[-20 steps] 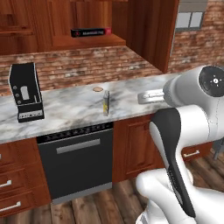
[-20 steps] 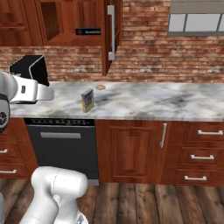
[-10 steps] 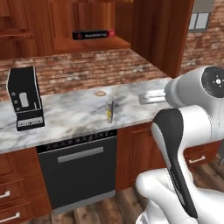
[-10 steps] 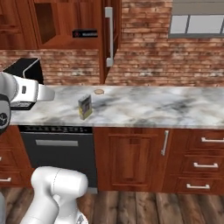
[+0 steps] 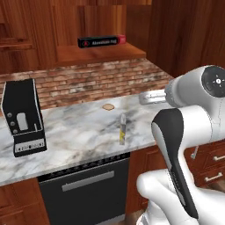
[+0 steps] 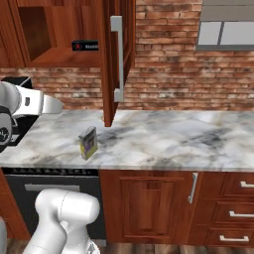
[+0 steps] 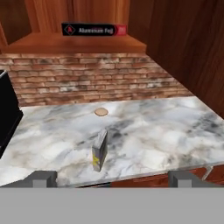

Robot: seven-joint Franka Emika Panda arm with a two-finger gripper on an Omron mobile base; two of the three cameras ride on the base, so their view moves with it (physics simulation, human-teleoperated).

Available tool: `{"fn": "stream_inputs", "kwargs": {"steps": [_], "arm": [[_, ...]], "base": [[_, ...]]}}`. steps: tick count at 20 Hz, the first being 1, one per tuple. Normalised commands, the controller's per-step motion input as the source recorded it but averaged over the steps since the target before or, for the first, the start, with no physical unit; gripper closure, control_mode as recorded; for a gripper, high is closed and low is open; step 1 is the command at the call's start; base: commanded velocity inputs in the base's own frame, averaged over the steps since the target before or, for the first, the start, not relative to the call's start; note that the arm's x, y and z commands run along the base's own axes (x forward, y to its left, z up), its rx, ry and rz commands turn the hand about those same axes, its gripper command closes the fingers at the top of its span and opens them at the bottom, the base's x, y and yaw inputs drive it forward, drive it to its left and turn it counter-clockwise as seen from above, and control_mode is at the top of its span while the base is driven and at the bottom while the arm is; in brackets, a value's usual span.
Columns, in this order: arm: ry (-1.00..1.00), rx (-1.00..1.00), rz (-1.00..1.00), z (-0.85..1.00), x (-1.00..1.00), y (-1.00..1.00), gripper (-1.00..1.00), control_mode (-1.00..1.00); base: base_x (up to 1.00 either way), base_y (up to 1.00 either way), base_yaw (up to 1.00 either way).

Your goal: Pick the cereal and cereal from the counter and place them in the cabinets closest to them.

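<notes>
Hand view: the pincer hangs with its jaws spread wide and empty, above the near edge of the marble tabletop. The pale grey cereal stands upright just beyond it, under the open cabinets whose shelf carries a long black-and-red box.

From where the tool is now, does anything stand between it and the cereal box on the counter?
Nothing visible does. In the hand view the cereal box stands alone on bare counter, directly ahead of the open tool. The small round brown thing lies behind the box, and the black appliance is off to the side.
</notes>
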Motion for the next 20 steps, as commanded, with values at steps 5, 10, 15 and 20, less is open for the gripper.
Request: {"fn": "stream_inputs", "kwargs": {"steps": [5,10,15,20], "arm": [[0.0,0.0,0.0,0.0,0.0,0.0,-1.0,1.0],[0.0,0.0,0.0,0.0,-0.01,0.0,-1.0,-1.0],[0.03,-0.01,0.0,-0.17,0.0,0.01,-1.0,-1.0],[0.03,-0.03,0.0,-0.43,0.0,0.0,-1.0,-1.0]], "base": [[0.46,0.14,-0.01],[0.0,0.0,0.0],[0.0,0.0,0.0],[0.0,0.0,0.0]]}}
